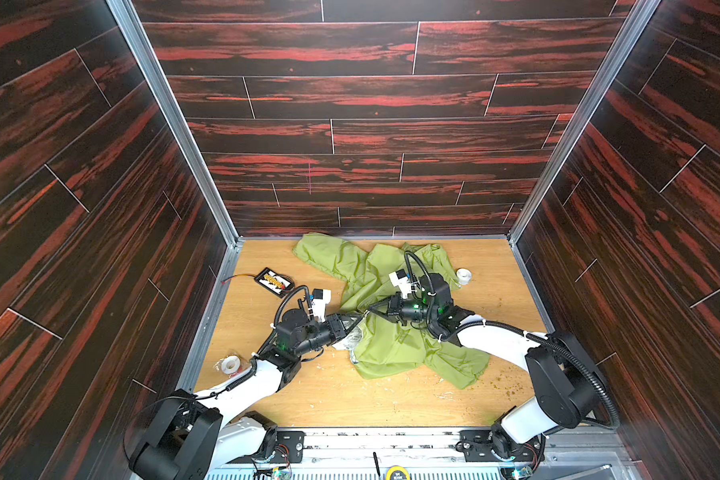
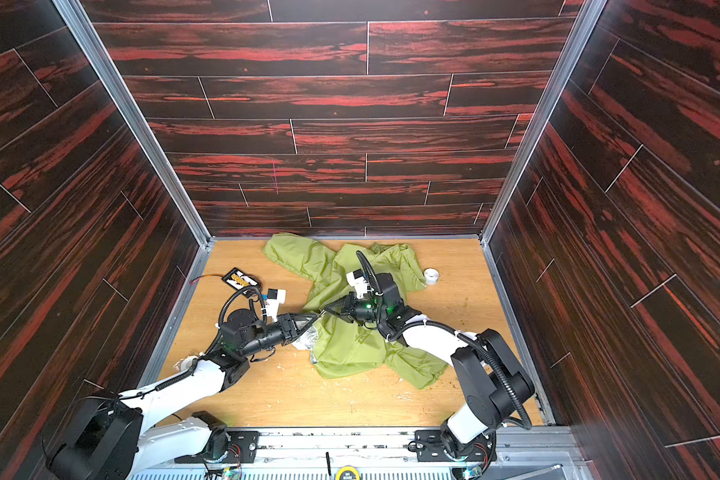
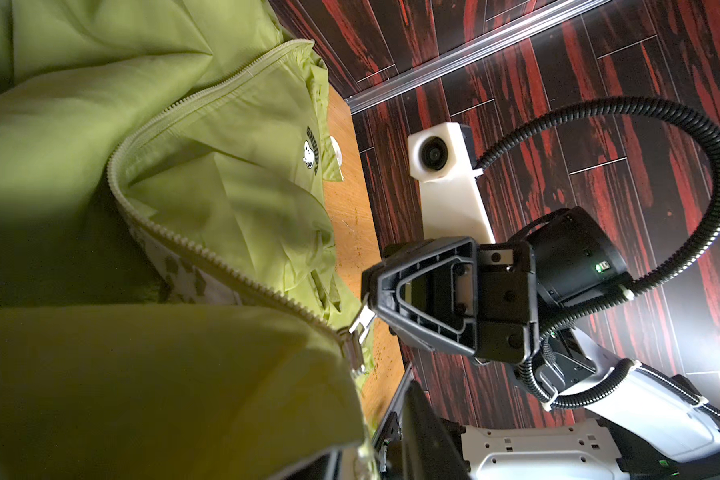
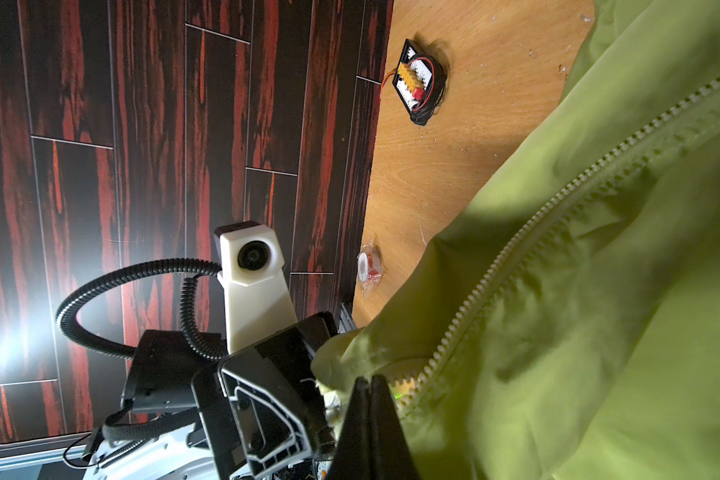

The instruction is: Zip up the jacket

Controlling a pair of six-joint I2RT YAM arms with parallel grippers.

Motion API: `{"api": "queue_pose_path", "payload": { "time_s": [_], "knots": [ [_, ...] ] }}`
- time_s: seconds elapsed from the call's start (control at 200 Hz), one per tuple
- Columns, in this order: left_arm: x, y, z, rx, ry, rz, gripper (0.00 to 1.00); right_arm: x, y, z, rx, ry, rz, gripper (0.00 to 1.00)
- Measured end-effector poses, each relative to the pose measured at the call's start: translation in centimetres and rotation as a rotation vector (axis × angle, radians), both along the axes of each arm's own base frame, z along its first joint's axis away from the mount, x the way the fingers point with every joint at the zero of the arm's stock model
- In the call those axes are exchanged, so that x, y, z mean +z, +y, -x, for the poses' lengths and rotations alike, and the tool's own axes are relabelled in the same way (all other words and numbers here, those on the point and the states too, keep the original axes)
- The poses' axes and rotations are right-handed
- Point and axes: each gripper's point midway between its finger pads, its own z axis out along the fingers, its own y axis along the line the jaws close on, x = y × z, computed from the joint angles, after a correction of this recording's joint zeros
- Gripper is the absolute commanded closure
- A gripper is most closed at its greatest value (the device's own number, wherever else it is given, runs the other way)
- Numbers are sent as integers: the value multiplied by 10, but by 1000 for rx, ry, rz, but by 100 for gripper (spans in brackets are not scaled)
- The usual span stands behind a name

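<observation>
Lime-green and thin, the jacket (image 1: 391, 345) lies crumpled on the wooden desk (image 1: 308, 395), from the middle towards the right. Its front is open, and the patterned lining (image 3: 184, 278) shows between the parted teeth (image 3: 208, 253). It looks light, soft and slippery, likely to bunch and slide rather than resist, so any pull along the zipper needs the cloth behind it pinned. The right hand (image 3: 368, 297) is closed on the small metal zipper pull (image 3: 361, 322), which hangs from the slider (image 3: 348, 340) at the foot of the zipper. The left hand (image 1: 350, 325) sits at the jacket's bottom edge close by; whether it grips the cloth I cannot tell. The best holds are the pull tab itself and the hem just behind the slider, kept taut
</observation>
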Motion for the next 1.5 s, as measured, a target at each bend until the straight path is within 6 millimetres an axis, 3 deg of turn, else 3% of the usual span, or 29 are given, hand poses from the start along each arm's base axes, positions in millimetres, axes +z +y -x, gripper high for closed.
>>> {"api": "queue_pose_path", "payload": {
  "time_s": [0.07,0.396,0.646,1.077,1.498],
  "knots": [
    [-1,0,1,-2,4,-2,73,0,0,0,0,0,0,100],
    [-8,1,3,-2,17,-13,100,-2,-1,-1,-9,2,10,100],
    [-15,5,7,7,31,-28,100,-12,-3,1,-18,7,59,100],
    [-11,12,11,20,11,-53,100,10,3,5,30,-40,27,100],
    [-7,22,18,42,-4,-92,100,7,2,0,17,-70,87,100]
  ]
}}
